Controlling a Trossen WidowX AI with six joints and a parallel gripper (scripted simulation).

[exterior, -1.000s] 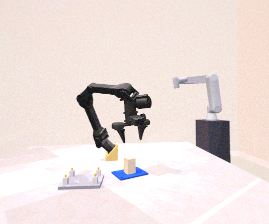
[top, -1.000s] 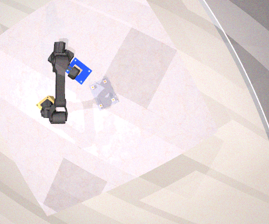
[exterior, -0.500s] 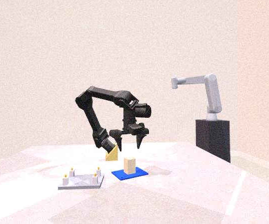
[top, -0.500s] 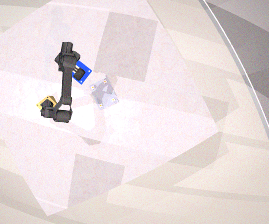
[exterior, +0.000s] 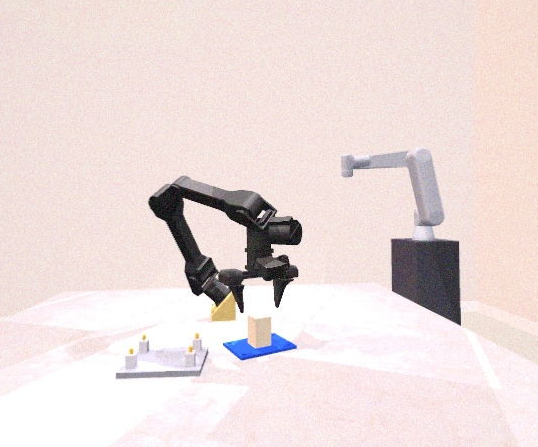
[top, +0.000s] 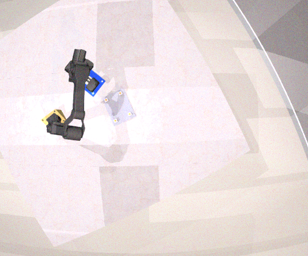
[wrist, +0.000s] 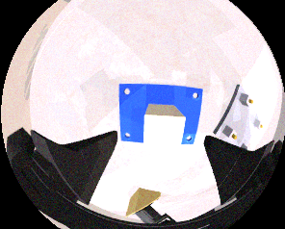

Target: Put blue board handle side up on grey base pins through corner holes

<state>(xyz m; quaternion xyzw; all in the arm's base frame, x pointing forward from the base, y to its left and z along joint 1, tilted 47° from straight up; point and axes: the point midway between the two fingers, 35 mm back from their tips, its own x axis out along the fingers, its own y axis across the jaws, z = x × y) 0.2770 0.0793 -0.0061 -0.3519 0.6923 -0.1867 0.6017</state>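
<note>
Hovering above the board (top: pixel 99 78) (exterior: pixel 281 345) (wrist: pixel 130 113), my claw (exterior: pixel 260 309) (wrist: pixel 161 137) stands wide open, gripping nothing; lifting, placing on the base (top: pixel 123 108) (exterior: pixel 163 364) (wrist: pixel 244 122) and release remain outstanding.

My black arm (top: pixel 79 97) (exterior: pixel 183 234) arches up and over, elbow bent — my gripper (exterior: pixel 259 310) (wrist: pixel 161 137) points down, fingers spread wide, nothing between them.

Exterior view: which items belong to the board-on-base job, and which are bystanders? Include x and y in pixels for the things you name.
Job:
- blue board (top: pixel 99 77) (exterior: pixel 241 349) (wrist: pixel 159 95)
- square handle (exterior: pixel 259 332) (wrist: pixel 164 127)
- grey base (top: pixel 125 106) (exterior: pixel 166 361)
- gold pins (exterior: pixel 131 351) (wrist: pixel 250 101)
- black arm's gripper (exterior: pixel 259 310) (wrist: pixel 161 137), open

Not job:
- pale second arm (exterior: pixel 427 189)
- dark pedestal beneath it (exterior: pixel 423 279)
</note>
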